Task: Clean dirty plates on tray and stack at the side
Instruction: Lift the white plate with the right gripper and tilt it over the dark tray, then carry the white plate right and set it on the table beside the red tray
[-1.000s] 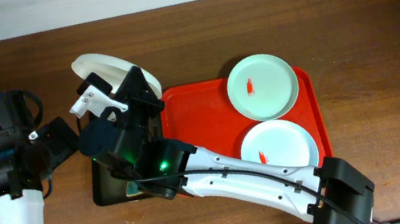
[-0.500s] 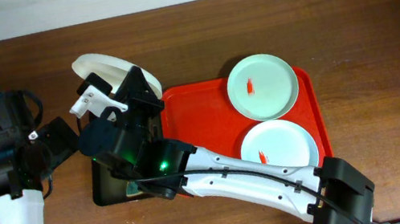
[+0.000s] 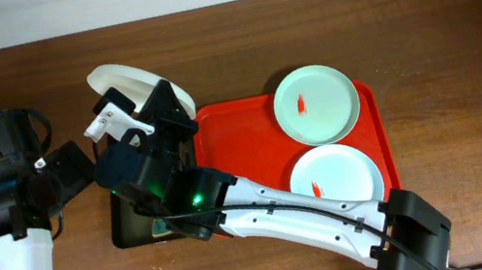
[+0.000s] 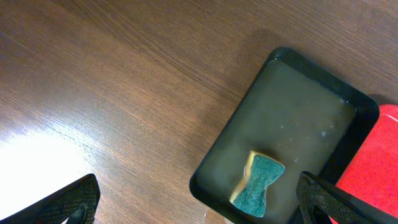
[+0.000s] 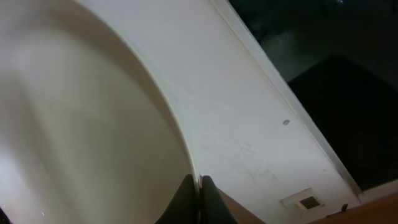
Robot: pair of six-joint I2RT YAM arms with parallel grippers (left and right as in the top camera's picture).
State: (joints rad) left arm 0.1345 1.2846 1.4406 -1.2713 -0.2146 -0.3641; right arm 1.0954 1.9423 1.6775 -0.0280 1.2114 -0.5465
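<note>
My right gripper (image 5: 199, 185) is shut on the rim of the white plate (image 3: 119, 81), which it holds tilted above the table, left of the red tray (image 3: 247, 144). In the right wrist view the white plate (image 5: 93, 124) fills the left half of the frame and shows no smear. Two pale mint plates lie on the tray's right side, one at the back (image 3: 316, 103) and one at the front (image 3: 336, 176), each with a small red smear. My left gripper (image 4: 198, 186) hangs open to the left of the dark tray, with nothing between its fingers.
A dark green-black tray (image 4: 298, 118) holds a yellow-and-green sponge (image 4: 258, 185); in the overhead view my right arm (image 3: 274, 213) covers most of it. A corner of the red tray (image 4: 380, 168) lies right beside it. My left arm (image 3: 8, 208) stands at the table's left.
</note>
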